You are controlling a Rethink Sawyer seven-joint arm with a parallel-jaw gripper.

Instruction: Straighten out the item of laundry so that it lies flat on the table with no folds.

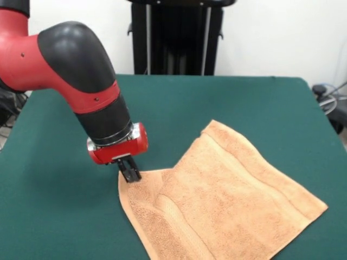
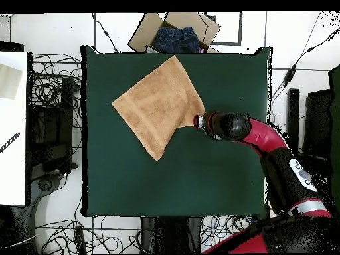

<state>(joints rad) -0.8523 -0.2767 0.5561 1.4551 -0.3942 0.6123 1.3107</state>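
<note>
Green table (image 1: 227, 103) holds towel (image 1: 227, 195); gripper (image 1: 130, 174) at corner, grip unclear.

Table (image 2: 133, 179): green top bare across most of the half toward the robot base and along the edge opposite the arm's side; open passage there. Towel (image 2: 159, 106) is the only item on the top, lying toward the far edge from the base, one corner reaching almost to that edge. Gripper (image 1: 130, 174) sits at the towel's corner, arm (image 2: 259, 136) slanting in low over one side edge, blocking that strip. Cardboard box (image 2: 176, 33) lies off the table, past the far edge.
</note>
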